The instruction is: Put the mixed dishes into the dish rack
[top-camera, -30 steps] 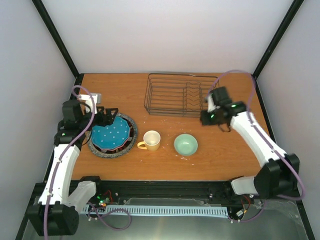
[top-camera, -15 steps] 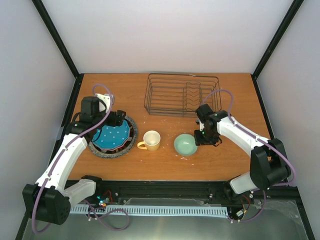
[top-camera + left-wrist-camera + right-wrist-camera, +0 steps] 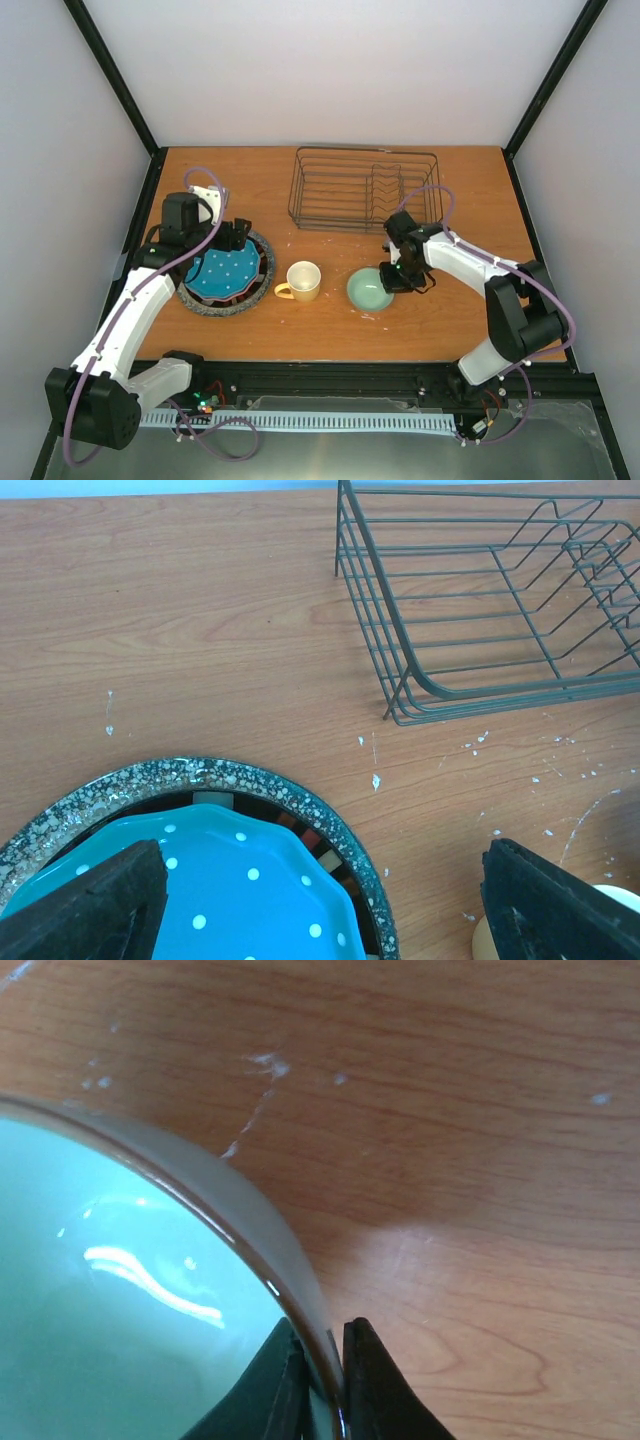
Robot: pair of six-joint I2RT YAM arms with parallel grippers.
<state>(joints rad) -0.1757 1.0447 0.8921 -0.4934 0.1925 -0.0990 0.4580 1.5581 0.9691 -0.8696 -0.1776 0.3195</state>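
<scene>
The right gripper (image 3: 392, 278) (image 3: 325, 1360) is pinching the thin rim of the smooth, shiny pale green bowl (image 3: 370, 290) (image 3: 120, 1310), one black finger inside and one outside. It grips the round bowl at its 2 o'clock edge. The bowl sits on the brown wooden table (image 3: 250, 180), which has little white scratches.

At the bowl's 9 o'clock stands the yellow mug (image 3: 302, 280), apart from it, with its handle pointing to 9 o'clock.

Further that way is a stack of round plates. The teal plate with white dots (image 3: 225, 268) (image 3: 230, 890) is on top. Its edge is wavy. The big grey speckled plate (image 3: 215, 308) (image 3: 200, 773) is at the bottom. A dark-rimmed plate (image 3: 290, 820) peeks out between them.

The left gripper (image 3: 235, 235) (image 3: 322, 880) hangs over the stack's 12 o'clock edge with its fingers spread wide, holding nothing.

The black wire dish rack (image 3: 365, 190) (image 3: 480, 610) is at the mug's 1 o'clock. It has thin bars.
</scene>
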